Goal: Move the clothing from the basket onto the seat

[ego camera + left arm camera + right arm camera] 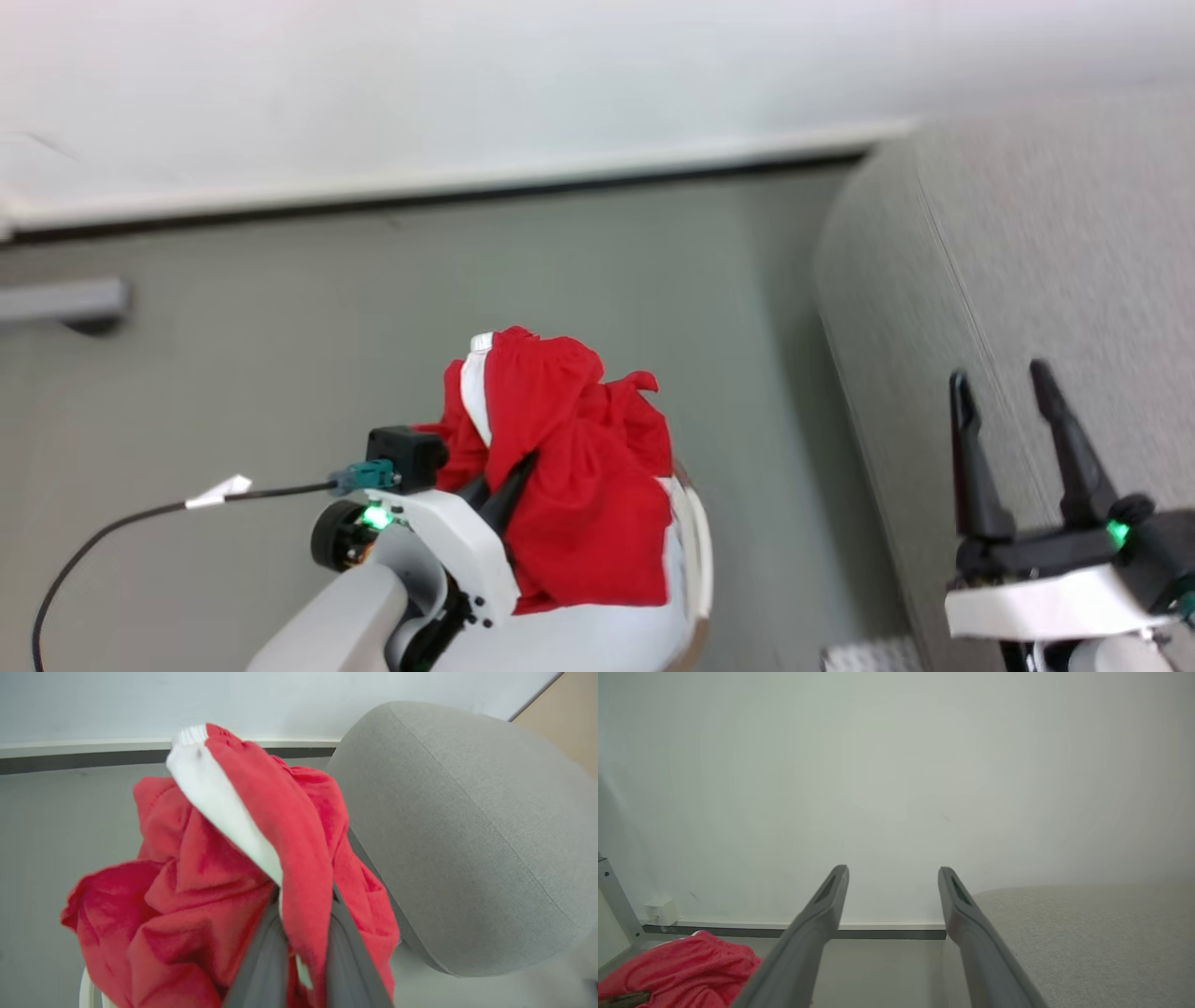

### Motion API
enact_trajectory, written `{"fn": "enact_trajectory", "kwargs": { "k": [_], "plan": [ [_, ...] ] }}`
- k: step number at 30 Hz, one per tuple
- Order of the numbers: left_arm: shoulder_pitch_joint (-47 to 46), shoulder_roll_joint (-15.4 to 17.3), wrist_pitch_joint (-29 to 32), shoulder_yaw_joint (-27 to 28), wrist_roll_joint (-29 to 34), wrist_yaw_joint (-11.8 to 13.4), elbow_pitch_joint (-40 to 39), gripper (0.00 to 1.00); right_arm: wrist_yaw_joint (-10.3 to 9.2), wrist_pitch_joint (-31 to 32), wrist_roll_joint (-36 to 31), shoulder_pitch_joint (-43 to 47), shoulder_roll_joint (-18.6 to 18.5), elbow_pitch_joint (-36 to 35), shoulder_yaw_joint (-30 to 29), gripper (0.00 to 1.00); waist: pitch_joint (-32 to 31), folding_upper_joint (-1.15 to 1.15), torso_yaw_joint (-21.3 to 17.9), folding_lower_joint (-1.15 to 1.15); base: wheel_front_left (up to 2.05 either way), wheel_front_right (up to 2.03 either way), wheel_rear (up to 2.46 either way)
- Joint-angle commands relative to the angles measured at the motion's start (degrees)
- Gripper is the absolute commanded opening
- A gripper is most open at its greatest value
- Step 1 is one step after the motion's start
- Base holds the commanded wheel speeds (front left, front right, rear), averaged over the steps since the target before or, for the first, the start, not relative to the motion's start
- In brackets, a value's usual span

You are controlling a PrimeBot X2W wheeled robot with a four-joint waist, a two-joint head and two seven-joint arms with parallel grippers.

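**Item: clothing (579, 467), red with white stripe. Status: gripped, above the basket (698, 560), not yet on the seat (1027, 280).**

**Hazards, as judged**
- Slip: the left claw (509, 481) pinches only one narrow fold. Most of the fabric hangs loose, so its weight or a quick swing could pull the fold free.
- Drop zone: a strip of floor (766, 373) lies between basket and seat. A lost grip on the way across would land the clothing there.
- Snag: the lower fabric sits close to the brown rim. Whether it touches cannot be told. A caught hem could drag or tip the basket.
- Crowding: the right claw (1001, 373) stands over the seat's near edge, where trailing fabric might catch on it.

**Claws**
- Left claw (303, 896): fingers nearly together, clamped on the clothing.
- Right claw (893, 872): fingers wide apart, holding nothing.

**Position of clothing relative to left claw**
- In the left wrist view the clothing (196, 896) runs between both fingers, with the striped fold rising past the tips.
- The bulk bunches to the left of the fingers and spills around them.
- The seat (467, 835) is beside it on the robot's right, apart from it.
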Motion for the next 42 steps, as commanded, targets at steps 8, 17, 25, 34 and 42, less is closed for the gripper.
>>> {"fn": "enact_trajectory", "kwargs": {
  "k": [8, 17, 25, 34, 42],
  "plan": [
    [2.48, 2.41, -1.67, 0.53, 1.36, 3.19, -13.3, 0.0, -0.12, 0.02, -0.08, 5.05, -0.21, 2.19, 2.16, 1.0, -12.81, 0.0, 7.26, 0.01, 0.0, 0.0, 0.0],
    [0.24, 5.72, 1.27, 1.43, 3.23, 7.77, -29.26, 0.0, -0.12, 0.02, 0.65, 7.47, -0.19, 2.96, 4.81, 1.0, -15.33, 0.0, 9.25, 0.01, 0.0, 0.0, 0.0],
    [-0.24, 6.98, 3.99, 1.66, 3.59, 9.99, -35.23, 0.0, -0.12, 0.02, 0.91, 7.33, -0.2, 2.46, 6.05, 1.0, -15.82, 0.0, 9.67, 0.01, 0.0, 0.0, 0.0],
    [1.37, 7.72, 4.29, 1.33, 3.42, 11.03, -35.98, 0.0, -0.12, 0.02, 0.84, 6.56, -0.79, 1.47, 8.35, 1.0, -15.55, 0.0, 9.65, 0.01, 0.0, 0.0, 0.0],
    [1.29, 7.71, 4.24, 0.91, 3.52, 11.05, -34.71, 0.0, -0.12, 0.08, 1.31, 3.37, -3.92, 1.12, 14.36, 1.0, -15.53, 0.0, 9.68, 0.01, 0.0, 0.0, 0.0]
  ]
}}
